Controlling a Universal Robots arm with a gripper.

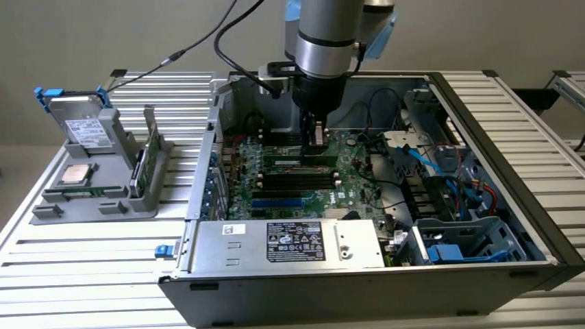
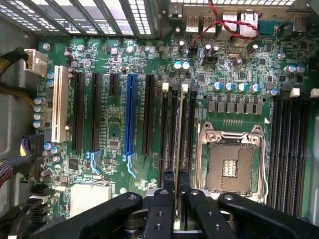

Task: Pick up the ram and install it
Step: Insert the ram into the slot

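On the exterior view's left a gray stand (image 1: 92,202) sat on the slatted table (image 1: 92,274). It held a hard drive (image 1: 87,130) with a blue tab, tilted back, and a square silver chip (image 1: 75,176) lying flat in front of it. A green card (image 1: 151,161) stood on edge just beside them (too narrow from there for me to read anything on it).

Next came the open computer case (image 1: 366,295). The arm (image 1: 327,34) reached straight down into it, its upper part cut off at the top. The claw (image 1: 316,130) hung low over the green board (image 1: 302,188), near the rear wall, and from that side its tips were lost in shadow.

The wrist view was plainer. The two black fingers (image 2: 168,189) were closed on the ram (image 2: 177,134), which showed only as a thin edge running away from them. It was lined up along the black memory slots, between the blue slot (image 2: 130,119) and the empty processor socket (image 2: 232,164). Whether its lower edge touched a slot I could not tell, because the stick itself hid that.

At the front of the case lay the silver power box (image 1: 283,243), its label too small to read. On the exterior view's right, blue cables (image 1: 437,166) and a drive cage (image 1: 462,240) crowded the corner, half hiding each other.
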